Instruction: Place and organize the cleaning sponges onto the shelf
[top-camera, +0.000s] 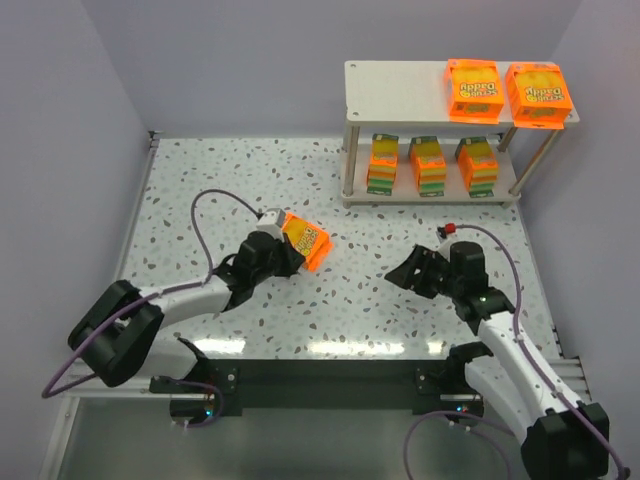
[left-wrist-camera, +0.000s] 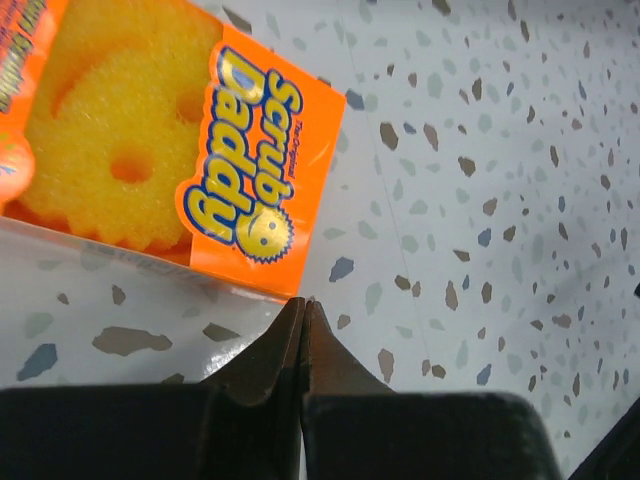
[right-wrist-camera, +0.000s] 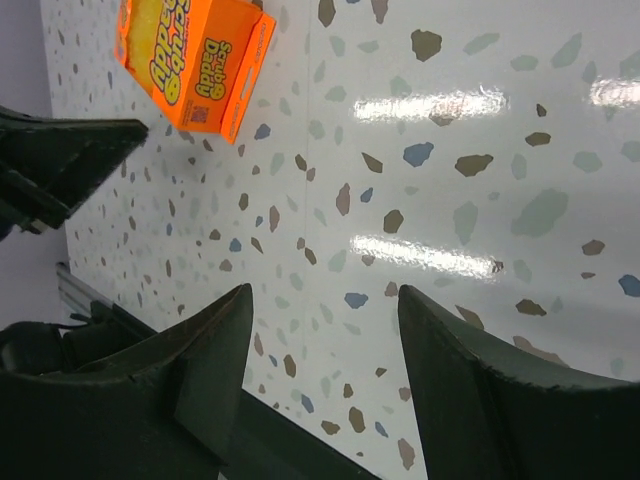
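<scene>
The left arm (top-camera: 190, 297) stretches low toward the middle of the tabletop (top-camera: 230, 180). The left jaws are pressed together with nothing seen between them, their tips at the edge of one sponge pack (top-camera: 306, 243) lying askew there. The right arm (top-camera: 500, 340) bends inward, the right jaws spread wide and holding nothing. On the shelf (top-camera: 395, 85), two packs (top-camera: 473, 90) lie on the top board and three packs (top-camera: 428, 165) stand on the lower one. The left wrist view shows the closed tips.

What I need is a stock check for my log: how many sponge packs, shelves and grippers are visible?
sponge packs: 6
shelf: 1
grippers, the left gripper and the right gripper: 2
Total: 9
</scene>
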